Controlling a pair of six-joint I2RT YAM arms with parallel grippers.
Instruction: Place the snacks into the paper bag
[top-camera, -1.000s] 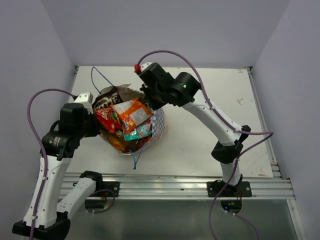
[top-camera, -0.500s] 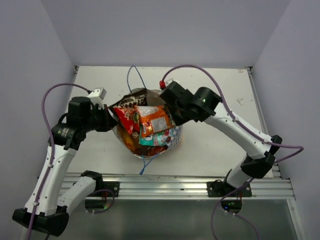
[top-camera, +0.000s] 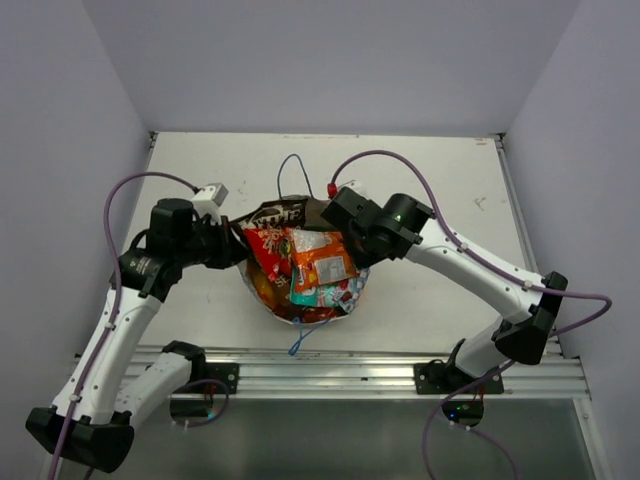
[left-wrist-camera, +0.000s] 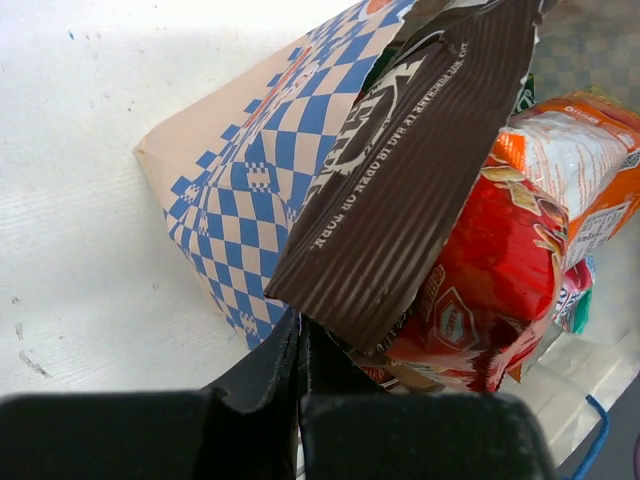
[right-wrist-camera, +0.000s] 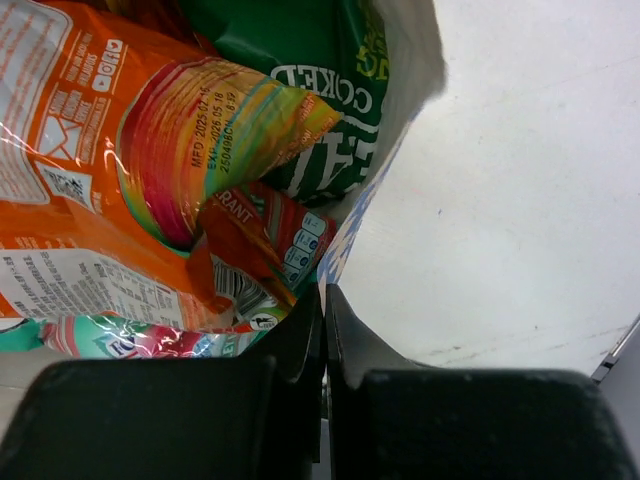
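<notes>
- Black left hand (left-wrist-camera: 300, 345): fingers pressed together, clamped on the blue-checked wall of the paper bag (left-wrist-camera: 225, 200) at its near rim.
- Right hand (right-wrist-camera: 322, 325): likewise closed, nipping the opposite rim where the paper edge ran down between its fingers.
- Judged purpose: the two grips on opposite rims were shifting the bag to the right and toward the front rail.
- Snacks (top-camera: 305, 265) were in the bag, heaped above the rim. The brown packet (left-wrist-camera: 400, 170) jutted out on the left side with the red packet (left-wrist-camera: 480, 290) beneath it. The orange packet (right-wrist-camera: 90, 200) and green packet (right-wrist-camera: 330, 90) lay by the right hand.
- The bag was mid-worktop between the arms; could not tell whether its base rested flat.
- The front rail (top-camera: 350, 365) lay near, and one blue string handle (top-camera: 298, 338) trailed toward it. Bare worktop (top-camera: 450, 170) behind and to both sides left room to move.
</notes>
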